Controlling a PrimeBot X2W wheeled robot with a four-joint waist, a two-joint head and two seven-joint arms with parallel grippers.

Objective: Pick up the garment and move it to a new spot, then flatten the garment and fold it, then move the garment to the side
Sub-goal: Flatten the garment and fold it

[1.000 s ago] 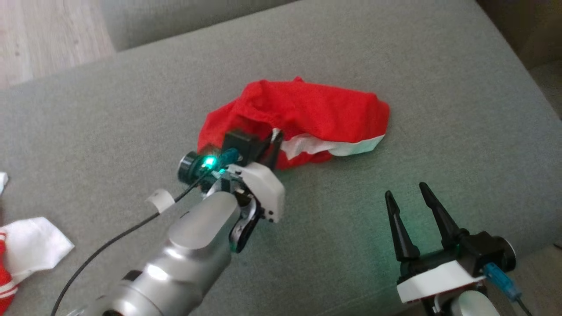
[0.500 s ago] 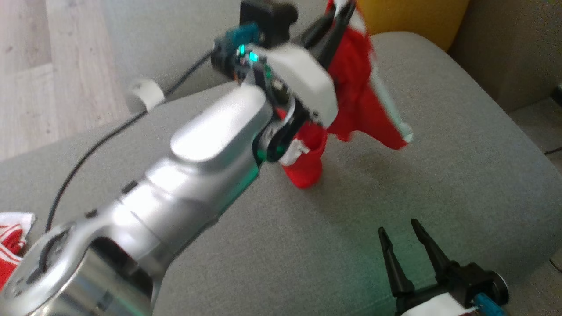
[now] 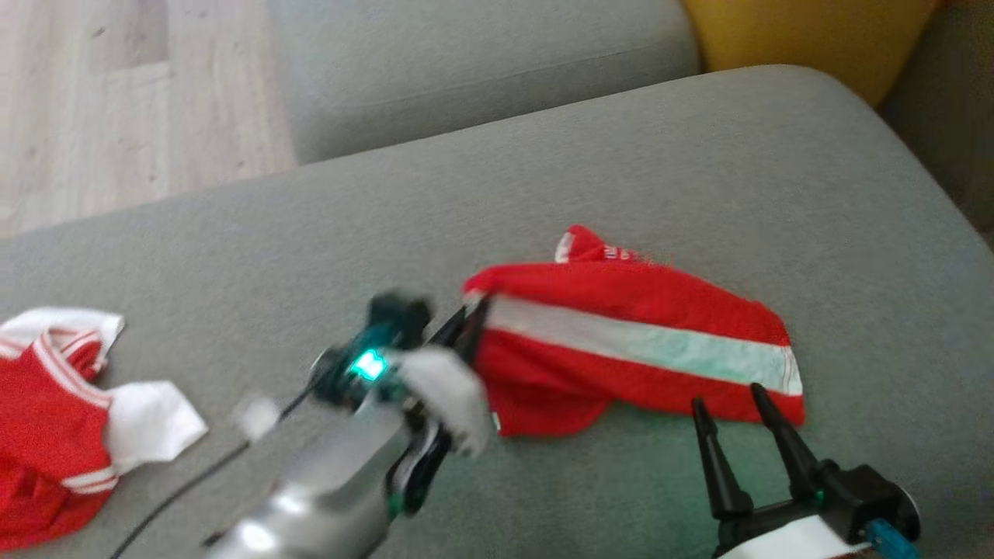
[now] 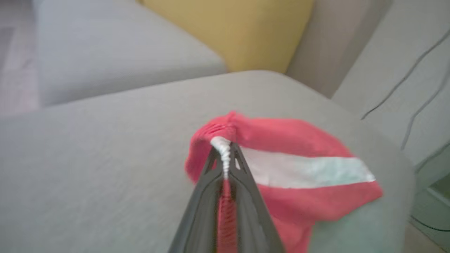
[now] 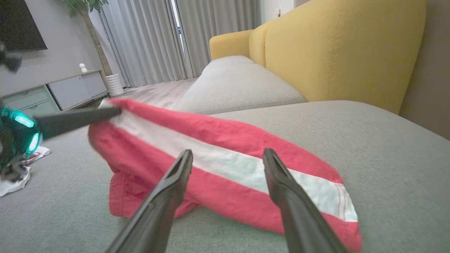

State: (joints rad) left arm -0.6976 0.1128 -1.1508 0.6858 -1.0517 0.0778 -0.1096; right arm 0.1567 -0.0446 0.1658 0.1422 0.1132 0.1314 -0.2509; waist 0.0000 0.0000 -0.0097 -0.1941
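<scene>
Gripping the left end of the red garment (image 3: 637, 349), the left pincer (image 3: 472, 314) is closed tight, with a bunched bit of the white stripe (image 3: 644, 349) squeezed between its jaws. That end is held a little off the grey sofa cushion (image 3: 621, 155), and the rest of the cloth lies on it. The garment's long axis runs left to right, following the stripe and slanting slightly nearer at its right end. That free right end lies just beyond the tips of the right pincer (image 3: 727, 396), which points away toward it, spread wide and holding nothing. The right arm is therefore judged the nearer one to take the loose end for spreading the cloth flat. A second red-and-white garment (image 3: 46, 404) lies well apart at the far left.
</scene>
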